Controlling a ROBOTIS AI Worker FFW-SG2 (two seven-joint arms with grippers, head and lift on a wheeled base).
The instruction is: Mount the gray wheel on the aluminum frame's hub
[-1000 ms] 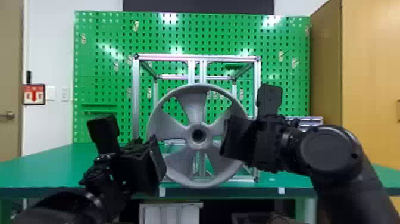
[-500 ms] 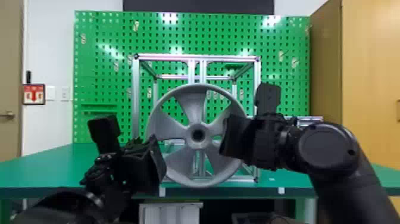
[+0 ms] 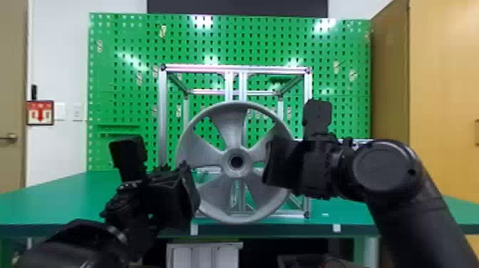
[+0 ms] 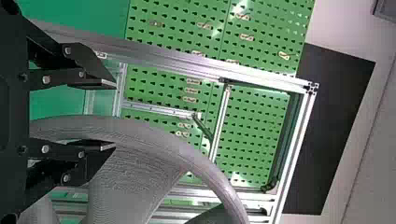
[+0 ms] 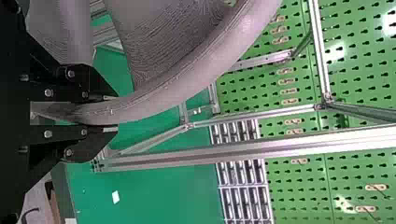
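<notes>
So the gray wheel is standing upright right in front of the aluminum frame, and over the last second it's barely budged, maybe a tiny creep toward the robot's left. The right gripper has the rim pinched between its fingers and has edged inward a bit along with it. The left gripper has come slightly up and inward too, fingers spread, with the rim partway into the gap, but no pinch on it that I can see. To me that reads as small lining-up moves before the push onto the hub, and I'd want that second grip settled first, since a wheel held on one side could twist. Can't make out the frame's hub behind it, so no idea how well they're lined up; I'd guess it isn't mounted yet. The frame sits on a green table, with some slatted racks beside it and a small white scrap near the front edge. Pale drawers underneath. Behind it all there's a big green pegboard with a dark panel above, a wooden cabinet off to the right, and over on the left a red-arrow sign by a door.
</notes>
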